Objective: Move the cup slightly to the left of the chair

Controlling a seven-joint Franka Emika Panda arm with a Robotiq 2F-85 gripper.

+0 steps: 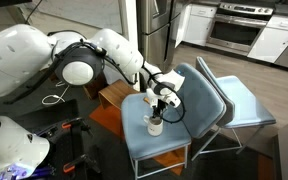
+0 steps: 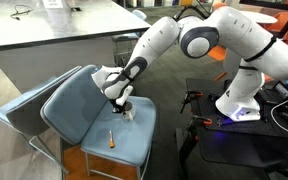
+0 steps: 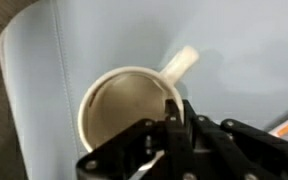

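The cup (image 1: 155,127) is a small white mug standing upright on the seat of the steel-blue chair (image 1: 174,145). It also shows in an exterior view (image 2: 130,113) on that chair's seat (image 2: 99,115). My gripper (image 1: 162,107) (image 2: 122,104) comes down on it from above. In the wrist view the cup (image 3: 119,100) is seen from above, empty, with its handle (image 3: 180,62) pointing to the upper right. My gripper (image 3: 180,120) has its fingers pinched on the rim next to the handle.
A paler blue chair (image 1: 246,105) (image 2: 19,108) stands right behind the steel-blue one. A brown wooden stool (image 1: 114,95) is beside the seat. An orange-handled tool (image 2: 112,138) (image 3: 287,124) lies on the seat near the cup. Kitchen units are at the back.
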